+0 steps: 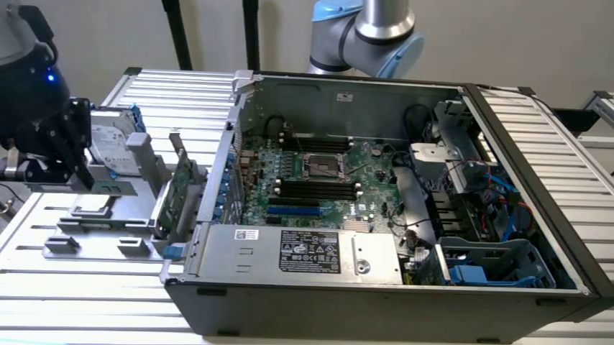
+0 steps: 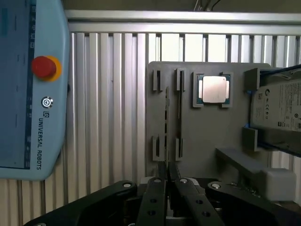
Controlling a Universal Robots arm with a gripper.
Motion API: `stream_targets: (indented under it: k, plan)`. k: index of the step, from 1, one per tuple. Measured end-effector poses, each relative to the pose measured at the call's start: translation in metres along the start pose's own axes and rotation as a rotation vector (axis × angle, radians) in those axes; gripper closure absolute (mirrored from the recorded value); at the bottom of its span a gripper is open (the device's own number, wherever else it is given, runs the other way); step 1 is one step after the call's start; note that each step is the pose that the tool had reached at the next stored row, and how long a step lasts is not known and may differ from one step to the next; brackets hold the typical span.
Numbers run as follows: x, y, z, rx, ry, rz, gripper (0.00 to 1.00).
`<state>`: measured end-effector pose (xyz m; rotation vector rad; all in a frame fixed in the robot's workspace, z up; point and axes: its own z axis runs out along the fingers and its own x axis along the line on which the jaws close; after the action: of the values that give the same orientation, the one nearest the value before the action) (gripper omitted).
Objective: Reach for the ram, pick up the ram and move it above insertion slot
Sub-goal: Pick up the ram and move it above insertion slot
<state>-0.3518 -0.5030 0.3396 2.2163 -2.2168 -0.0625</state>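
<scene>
The ram point(image 2: 166, 120) hangs on edge as a thin stick above the notched posts of a grey holder plate point(image 2: 207, 132). A second thin dark strip point(image 2: 179, 113) runs parallel beside it. My gripper point(image 2: 167, 176) holds the near end of the ram with its black fingers point(image 2: 161, 175) closed on it. In the exterior view the gripper point(image 1: 67, 169) hangs at the left, over the holder outside the case. The insertion slot point(image 1: 317, 188) is one of several parallel black sockets on the motherboard, below the silver processor socket point(image 1: 321, 165).
On the holder sit a loose processor chip point(image 2: 214, 89), a silver hard drive point(image 2: 282, 110) and a green expansion card point(image 1: 178, 194). A teach pendant with a red stop button point(image 2: 43, 67) lies beside the plate. The open case wall point(image 1: 226, 172) stands between holder and motherboard.
</scene>
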Motion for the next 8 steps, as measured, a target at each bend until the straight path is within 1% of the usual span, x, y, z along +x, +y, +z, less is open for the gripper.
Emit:
stream_targets:
  k: [8]
  plan:
    - [-0.001,-0.0257,-0.0371,-0.0026,-0.0113,-0.012,0.87]
